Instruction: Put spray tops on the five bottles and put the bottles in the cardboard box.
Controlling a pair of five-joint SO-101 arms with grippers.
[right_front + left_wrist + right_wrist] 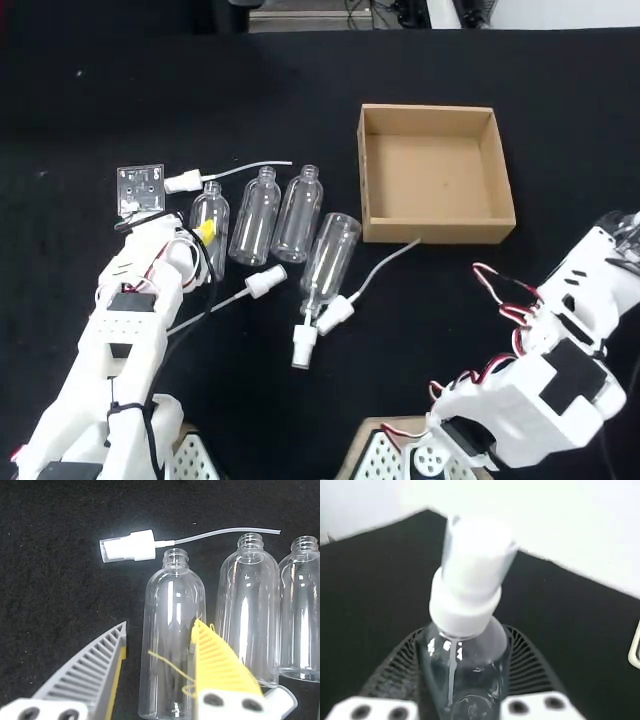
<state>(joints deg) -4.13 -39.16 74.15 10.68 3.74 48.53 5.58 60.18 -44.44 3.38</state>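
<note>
From above, four open bottles and loose tops lie on the bench left of the box. Left wrist: left gripper, fingers apart, hovers over the leftmost bottle, holding still. Right wrist: right gripper clamps a capped bottle, seemingly bound for the box.

table: black cloth | small square plate: mounted on the left arm's wrist
</note>
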